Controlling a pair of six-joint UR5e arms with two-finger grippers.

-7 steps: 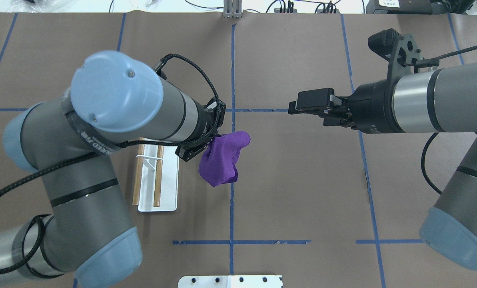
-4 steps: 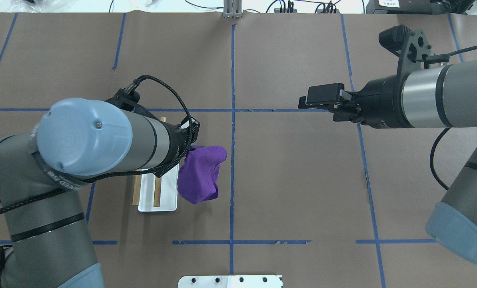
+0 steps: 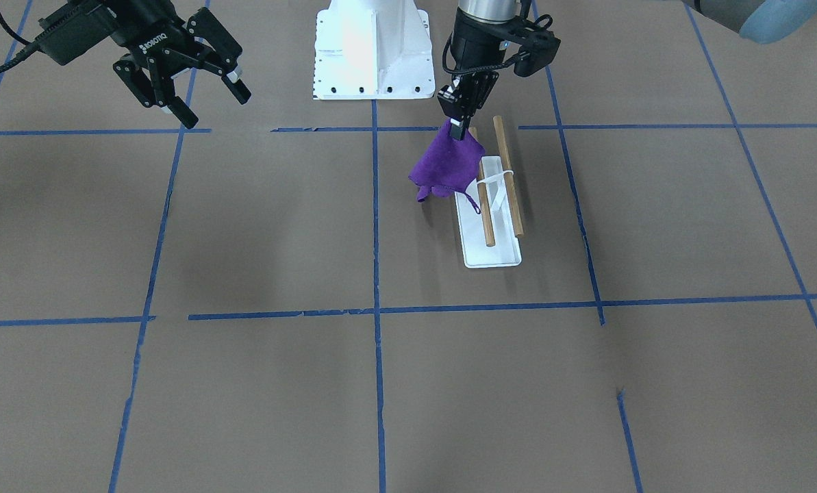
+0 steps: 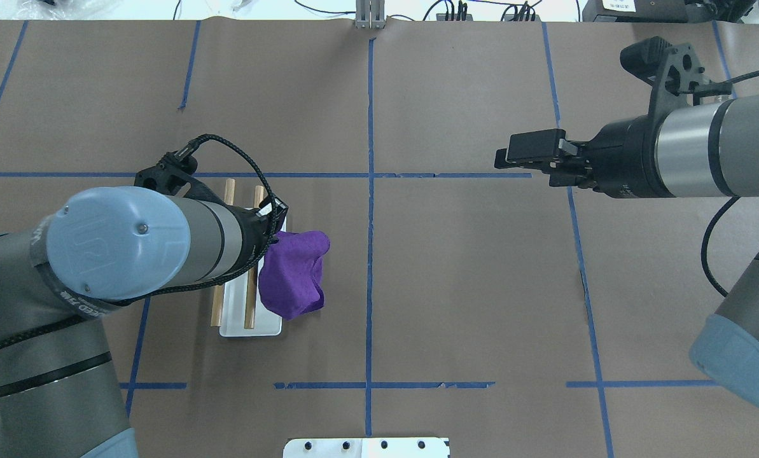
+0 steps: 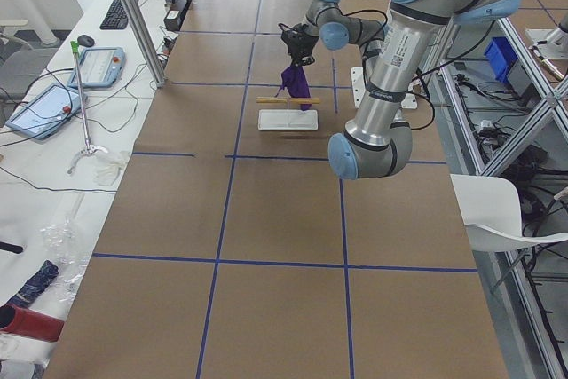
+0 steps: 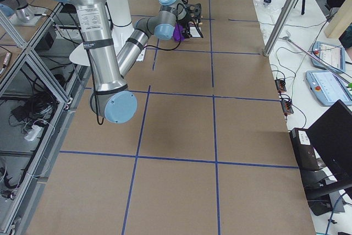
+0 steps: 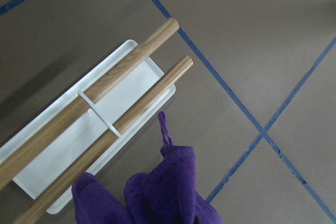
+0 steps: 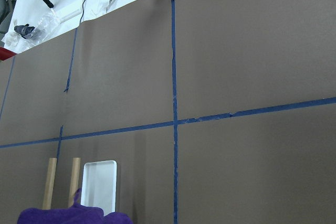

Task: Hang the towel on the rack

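Leftward across the overhead view goes the left arm since the earlier frames, carrying the towel from the middle tape line to the rack; the right arm has drawn back toward its own side.

Nearest the robot, the left fingers are closed on the top of the purple towel, which hangs bunched from them, clear of the bench. It hangs just beside the rack's inner wooden rod, on the side toward the bench's middle, with its lower folds over the edge of the white base; whether cloth touches that rod cannot be told. It is draped over neither rod. A small loop hangs from the towel's edge.

Farther out and well apart, the right fingers are spread wide with nothing between them, held above a blue tape line.
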